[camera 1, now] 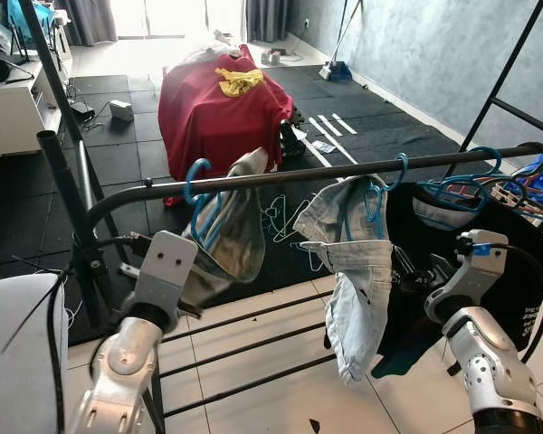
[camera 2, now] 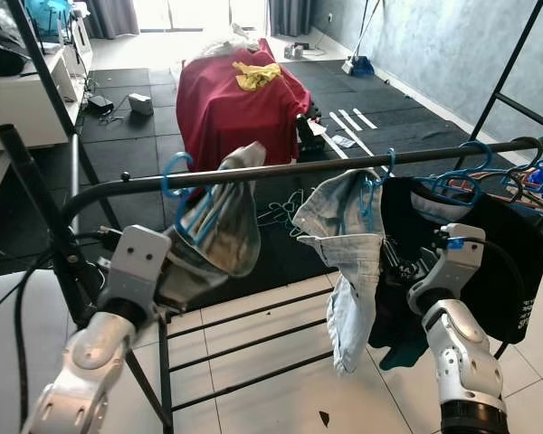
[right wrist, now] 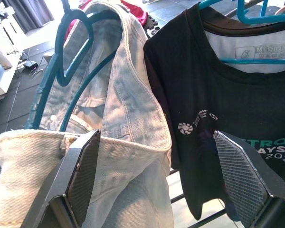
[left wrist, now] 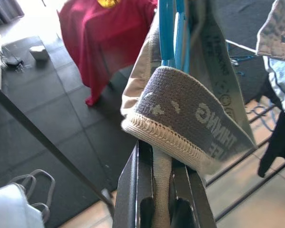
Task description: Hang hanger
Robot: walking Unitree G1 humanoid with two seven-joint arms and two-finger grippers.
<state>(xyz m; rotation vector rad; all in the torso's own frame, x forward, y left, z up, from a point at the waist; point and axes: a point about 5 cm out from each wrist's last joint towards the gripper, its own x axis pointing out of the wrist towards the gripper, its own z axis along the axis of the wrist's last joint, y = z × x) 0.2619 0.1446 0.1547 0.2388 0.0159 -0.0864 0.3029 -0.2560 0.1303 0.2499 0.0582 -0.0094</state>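
A blue hanger (camera 1: 197, 194) carrying a grey garment (camera 1: 231, 231) has its hook over the dark rail (camera 1: 281, 176) of a clothes rack. My left gripper (left wrist: 164, 190) is just below the rail and shut on the garment's grey waistband (left wrist: 180, 118). Further right on the rail hang a pale denim garment (camera 1: 353, 262) on another blue hanger (camera 1: 376, 194) and a black t-shirt (camera 1: 489, 253). My right gripper (right wrist: 161, 156) is open and faces the gap between the denim and the t-shirt, touching neither.
A red-covered object (camera 1: 222, 104) with a yellow cloth (camera 1: 239, 81) stands beyond the rack on black floor mats. Spare blue hangers (camera 1: 525, 176) crowd the rail's right end. Loose hangers (camera 1: 285, 221) lie on the mat. The rack's low bars (camera 1: 244, 353) cross the tiles below.
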